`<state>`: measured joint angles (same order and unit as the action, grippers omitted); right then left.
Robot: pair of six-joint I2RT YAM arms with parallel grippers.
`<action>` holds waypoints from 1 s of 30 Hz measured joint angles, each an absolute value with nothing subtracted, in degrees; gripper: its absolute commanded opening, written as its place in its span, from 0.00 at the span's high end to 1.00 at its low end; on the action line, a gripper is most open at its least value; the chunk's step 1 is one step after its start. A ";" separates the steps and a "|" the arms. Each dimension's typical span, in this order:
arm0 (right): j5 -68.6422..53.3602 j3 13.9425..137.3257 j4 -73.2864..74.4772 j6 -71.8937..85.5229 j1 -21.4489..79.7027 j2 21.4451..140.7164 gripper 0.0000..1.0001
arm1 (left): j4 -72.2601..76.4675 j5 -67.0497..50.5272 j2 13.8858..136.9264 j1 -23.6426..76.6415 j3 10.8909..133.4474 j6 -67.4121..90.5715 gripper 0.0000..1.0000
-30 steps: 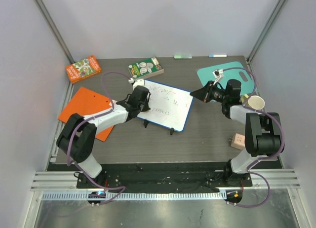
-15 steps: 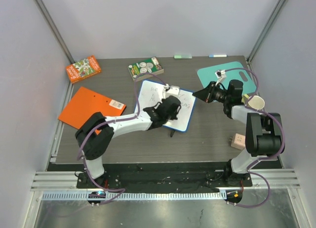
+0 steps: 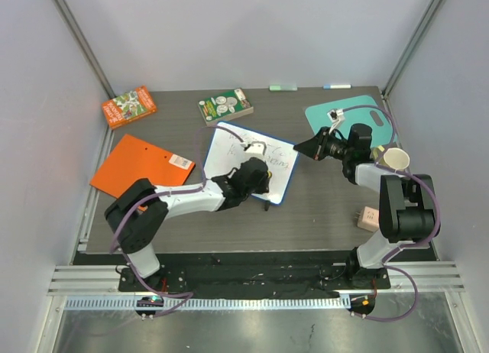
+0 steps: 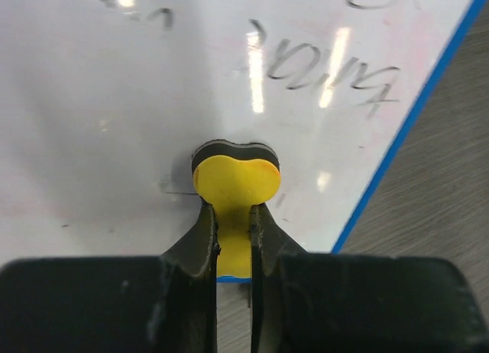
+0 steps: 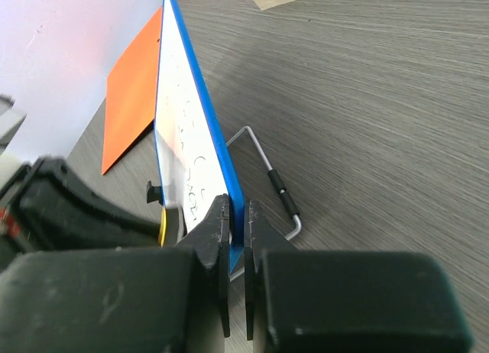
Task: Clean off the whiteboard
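**Task item.** The whiteboard [image 3: 229, 148] sits about the middle of the tabletop [image 3: 321, 215], well clear of every edge. It is not lying flat. The right wrist view shows it propped at a tilt on a wire stand [image 5: 269, 172] behind it.

**Right end effector** [image 5: 237, 209]. Its fingers are clamped on the board's blue frame [image 5: 205, 127] at the board's right-hand edge. Judgement: this grip is a brace. A light board on a thin stand would slide or tip under wiping pressure, so this arm holds it steady.

**Left end effector** [image 4: 233, 212]. It is closed on the stem of a yellow eraser [image 4: 235, 177]. The eraser's dark pad is pressed face-on against the white surface, near the board's lower right part, and the blue frame runs close by. Judgement: holding the stem leaves the whole pad free to meet the board squarely.

**Surface condition.** Dark handwriting [image 4: 336, 70] shows above and to the right of the eraser. Fainter strokes appear toward the top of the left wrist view. The patch around the pad looks clean, with a slight pink haze.

**Progress.** Judgement: erasing is under way but not complete, and the marks near the right-hand frame are not yet cleared.

**Risk.** Judgement: strokes toward the right-hand edge bring the eraser close to the bracing fingers.
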<state>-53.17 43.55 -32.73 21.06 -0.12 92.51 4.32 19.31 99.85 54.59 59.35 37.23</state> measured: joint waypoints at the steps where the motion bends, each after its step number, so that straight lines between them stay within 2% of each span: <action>1: -53.17 43.55 -32.84 21.06 -0.03 92.51 0.99 | 4.27 19.29 98.83 53.45 58.17 37.50 1.00; 9: -53.60 43.55 -32.47 21.12 0.16 92.51 0.99 | 1.32 21.12 93.03 42.87 52.93 38.59 1.00; 13: -53.76 43.55 -32.45 21.15 0.14 92.51 0.99 | 0.38 21.45 93.06 41.60 53.23 38.28 1.00; 17: -53.82 43.55 -32.14 21.15 0.14 92.51 0.99 | -1.19 23.75 94.65 43.97 55.27 36.53 1.00; 24: -53.21 43.55 -31.99 20.84 -1.43 92.51 0.99 | -5.56 33.82 101.41 53.74 63.40 32.56 1.00; 30: -53.32 43.55 -32.08 20.73 -1.43 92.51 0.99 | -5.80 34.98 105.65 60.73 68.31 32.42 1.00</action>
